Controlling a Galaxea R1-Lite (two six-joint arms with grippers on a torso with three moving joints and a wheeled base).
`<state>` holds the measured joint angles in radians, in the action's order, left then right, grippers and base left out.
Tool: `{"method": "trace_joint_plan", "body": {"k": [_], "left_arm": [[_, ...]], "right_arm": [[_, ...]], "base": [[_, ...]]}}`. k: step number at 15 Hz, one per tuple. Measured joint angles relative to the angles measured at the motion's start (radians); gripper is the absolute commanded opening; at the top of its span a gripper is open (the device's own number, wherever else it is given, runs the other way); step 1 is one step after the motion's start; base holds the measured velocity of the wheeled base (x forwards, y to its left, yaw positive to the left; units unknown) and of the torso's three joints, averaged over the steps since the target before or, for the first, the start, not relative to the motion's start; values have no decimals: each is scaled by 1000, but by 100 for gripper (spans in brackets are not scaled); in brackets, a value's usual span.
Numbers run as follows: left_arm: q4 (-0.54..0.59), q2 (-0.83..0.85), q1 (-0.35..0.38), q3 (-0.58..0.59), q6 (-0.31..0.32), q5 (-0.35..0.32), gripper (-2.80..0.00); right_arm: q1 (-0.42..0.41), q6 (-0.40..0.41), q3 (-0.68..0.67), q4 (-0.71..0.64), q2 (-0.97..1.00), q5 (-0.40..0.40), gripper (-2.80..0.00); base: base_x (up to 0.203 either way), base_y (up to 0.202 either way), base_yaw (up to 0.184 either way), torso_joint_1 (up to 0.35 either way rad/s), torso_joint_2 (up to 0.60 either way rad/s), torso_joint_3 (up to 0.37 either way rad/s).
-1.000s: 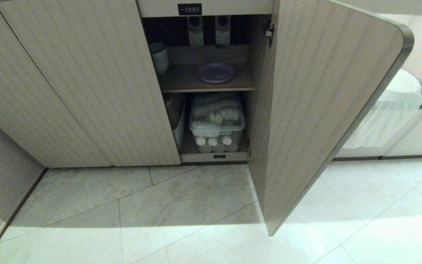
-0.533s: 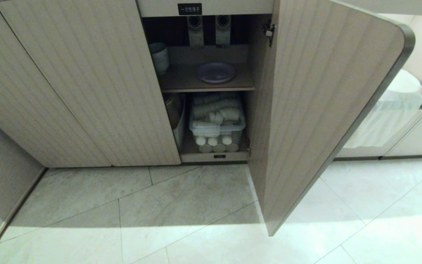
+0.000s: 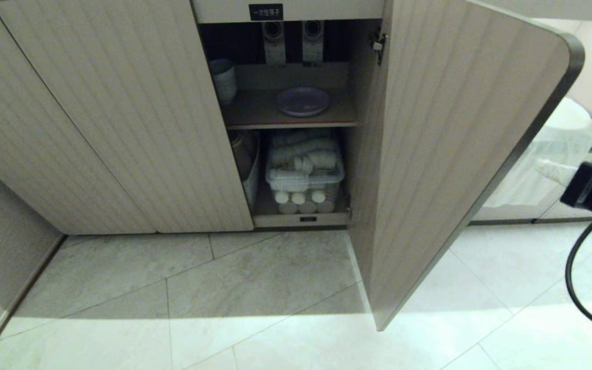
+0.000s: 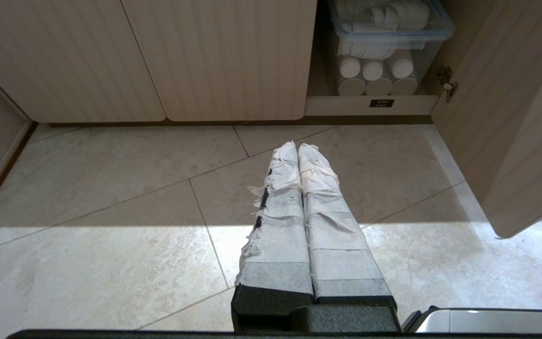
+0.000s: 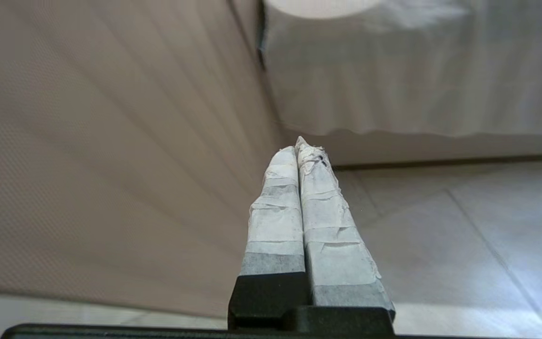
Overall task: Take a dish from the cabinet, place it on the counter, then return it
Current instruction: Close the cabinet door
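The right end effector [image 5: 299,150] has its two tape-wrapped fingers pressed together and holds nothing. In the head view it enters from the right edge, at mid height, on the outer side of the open cabinet door [image 3: 455,144], with a black cable looping below it. Beyond it hangs a white cloth [image 3: 548,159].

The left end effector [image 4: 297,150] is parked low over the tiled floor [image 4: 111,212], fingers likewise together and empty, pointing toward the cabinet's base.

The dish [image 3: 303,101], a lavender plate, lies flat on the upper shelf [image 3: 255,115] of the cabinet [image 3: 121,113], right of centre and near the front edge. A pale cup [image 3: 223,79] stands apart from it at the shelf's left end. Below sits a clear bin [image 3: 303,174] of white items.

The right arm looks to be moving in to push the door closed. To do it well, the right arm likely needs to swing around the door's edge into the opening, part its fingers before arriving, and come in low and level so one finger slips under the plate's rim without nudging it backward.
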<state>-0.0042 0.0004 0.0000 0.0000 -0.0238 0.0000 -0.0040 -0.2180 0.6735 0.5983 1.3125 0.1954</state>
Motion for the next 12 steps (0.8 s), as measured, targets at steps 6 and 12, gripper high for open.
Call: {"method": "trace_joint_plan", "body": {"k": [6,12], "left_arm": [[0,0,0,0,0,0,-280],[0,0,0,0,0,0,-280]], "right_arm": [[-18,-109,30,48,68,235,-280],[-16,-211,59,127,108,396,-280]], "base": [[0,0,0,0,0,0],[0,0,0,0,0,0]]}}
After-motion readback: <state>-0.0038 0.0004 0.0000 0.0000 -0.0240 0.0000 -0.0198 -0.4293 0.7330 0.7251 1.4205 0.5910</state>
